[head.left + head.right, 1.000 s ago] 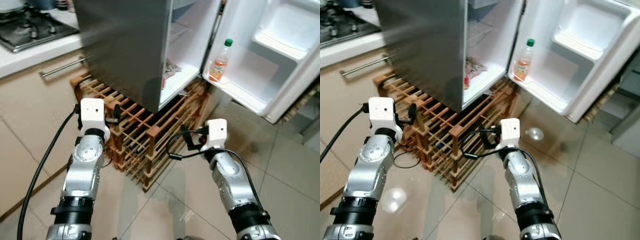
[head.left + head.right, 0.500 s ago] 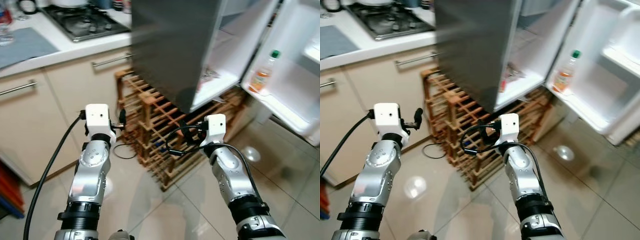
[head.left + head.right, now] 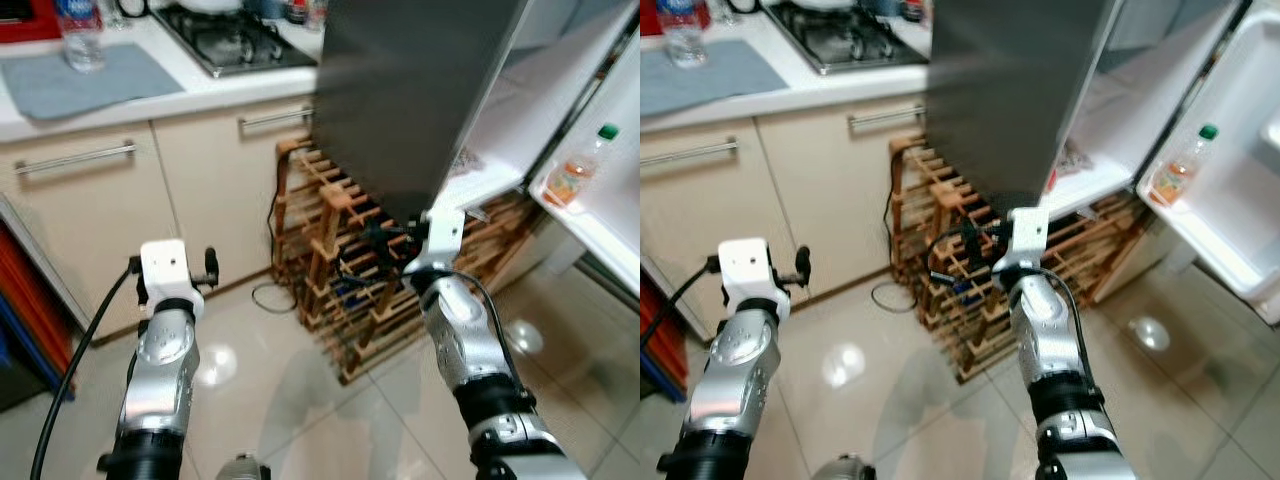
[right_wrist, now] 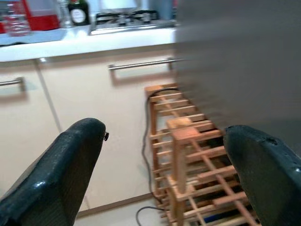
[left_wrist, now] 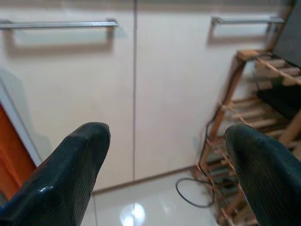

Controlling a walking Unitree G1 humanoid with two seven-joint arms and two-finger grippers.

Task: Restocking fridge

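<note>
The fridge (image 3: 420, 90) is standing upright, its long axis vertical, on a wooden rack (image 3: 350, 270) at the right of the scene, with its grey side facing the cabinets and its door (image 3: 1230, 190) swinging open toward the right. A bottle (image 3: 578, 172) of orange liquid with a green cap is standing upright in the door's lower shelf, cap pointing up. On the fridge's bottom shelf a small packet (image 3: 1068, 160) is lying, too blurred to tell more. A black cable (image 3: 268, 296) is trailing on the tiled floor (image 3: 300, 400) beside the rack. The right claw (image 4: 164, 155) is hanging in front of the rack, its fingers (image 4: 66, 165) spread wide and empty, pointing toward the cabinets (image 4: 80, 103) and the rack's end. The left claw (image 5: 160, 155) is hovering over the floor before the cream cabinet doors, also released, fingers well apart with nothing between them. On the surface (image 3: 150, 90) above the cabinets a grey mat (image 3: 80, 80) is lying beside a gas hob (image 3: 240, 40), and a clear water bottle (image 3: 78, 38) is standing on the mat.
</note>
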